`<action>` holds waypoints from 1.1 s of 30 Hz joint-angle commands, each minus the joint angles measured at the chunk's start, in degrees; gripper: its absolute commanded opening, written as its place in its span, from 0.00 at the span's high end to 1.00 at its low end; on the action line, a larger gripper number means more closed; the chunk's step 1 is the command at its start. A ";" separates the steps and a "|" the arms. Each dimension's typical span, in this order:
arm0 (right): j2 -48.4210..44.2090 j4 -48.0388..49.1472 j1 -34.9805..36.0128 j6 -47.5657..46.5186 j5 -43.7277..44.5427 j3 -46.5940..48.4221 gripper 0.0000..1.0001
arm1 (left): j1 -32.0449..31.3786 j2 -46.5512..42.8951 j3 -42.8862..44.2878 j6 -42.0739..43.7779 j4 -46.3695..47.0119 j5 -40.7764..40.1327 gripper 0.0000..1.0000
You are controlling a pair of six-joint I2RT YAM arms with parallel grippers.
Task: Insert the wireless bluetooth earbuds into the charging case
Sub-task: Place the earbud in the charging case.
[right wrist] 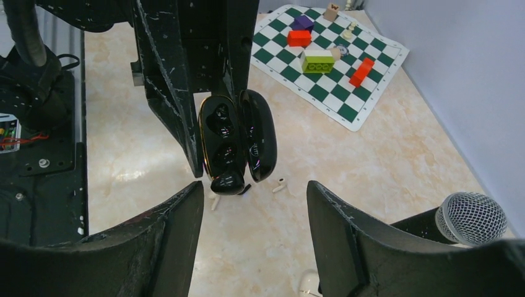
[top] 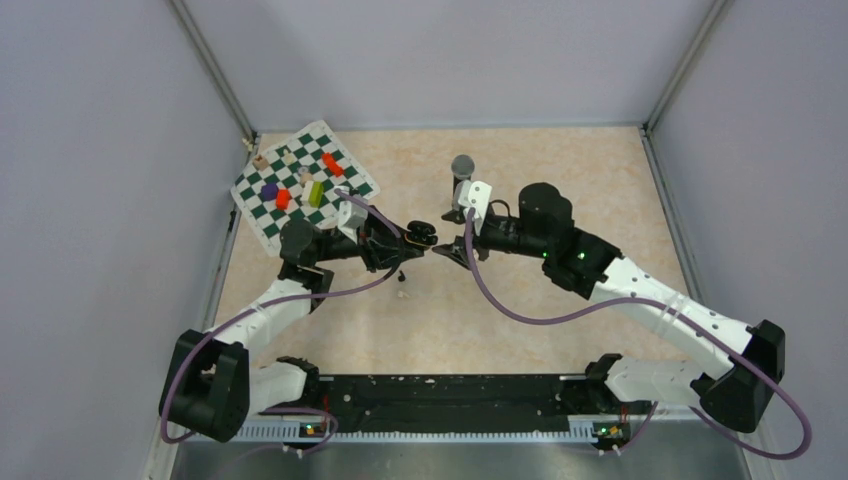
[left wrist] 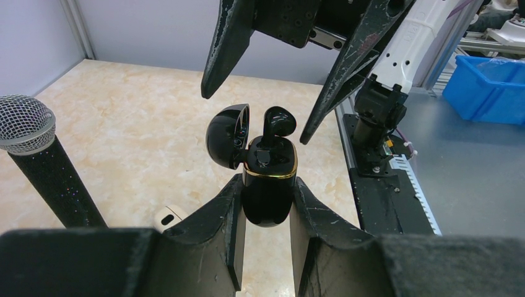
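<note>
My left gripper [left wrist: 267,183] is shut on the black charging case [left wrist: 266,192], held above the table with its lid [left wrist: 228,136] open. One black earbud [left wrist: 278,120] stands partly in a slot of the case, its head sticking out. The case [right wrist: 224,139] and that bud [right wrist: 228,182] also show in the right wrist view. My right gripper [right wrist: 254,204] is open and empty, its fingers [left wrist: 216,55] spread just beyond the bud. Two whitish earbuds [right wrist: 280,185] [right wrist: 214,201] lie on the table under the case. In the top view both grippers [top: 405,240] [top: 440,250] meet at mid-table.
A black microphone [top: 462,165] stands upright behind the right gripper. A white case [left wrist: 167,218] lies on the table near it. A green chessboard mat [top: 300,185] with coloured blocks lies at the back left. Small dark bits [top: 402,278] lie below the left gripper.
</note>
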 commanded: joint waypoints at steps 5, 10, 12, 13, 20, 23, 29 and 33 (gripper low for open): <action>-0.40 3.64 0.83 1.72 -0.31 1.86 0.40 | -0.15 0.10 1.47 0.61 1.24 -0.11 1.00; -2.61 -3.75 0.83 -6.59 -2.64 4.35 0.39 | -0.22 0.06 1.54 0.69 1.04 0.65 1.00; -3.99 -5.67 0.85 -11.59 -0.60 4.10 0.36 | -0.22 0.14 1.73 0.70 0.52 1.71 1.00; -4.71 -5.75 0.88 -13.83 0.40 3.33 0.34 | -0.34 0.27 1.85 0.77 0.22 2.03 1.00; -7.92 -2.00 0.83 -24.67 -0.13 -4.05 0.11 | -2.15 1.59 4.04 3.50 -6.52 5.73 1.00; -8.39 -0.05 1.28 -30.59 -0.88 -7.59 0.01 | -2.65 2.44 4.89 4.05 -8.48 6.74 1.00; -9.63 2.85 2.06 -38.28 -0.28 -12.43 0.01 | -3.61 3.60 6.36 7.81 -14.72 8.92 1.00; -10.47 3.65 2.14 -37.40 -0.33 -12.19 0.01 | -4.38 4.33 8.57 15.60 -26.12 11.30 1.00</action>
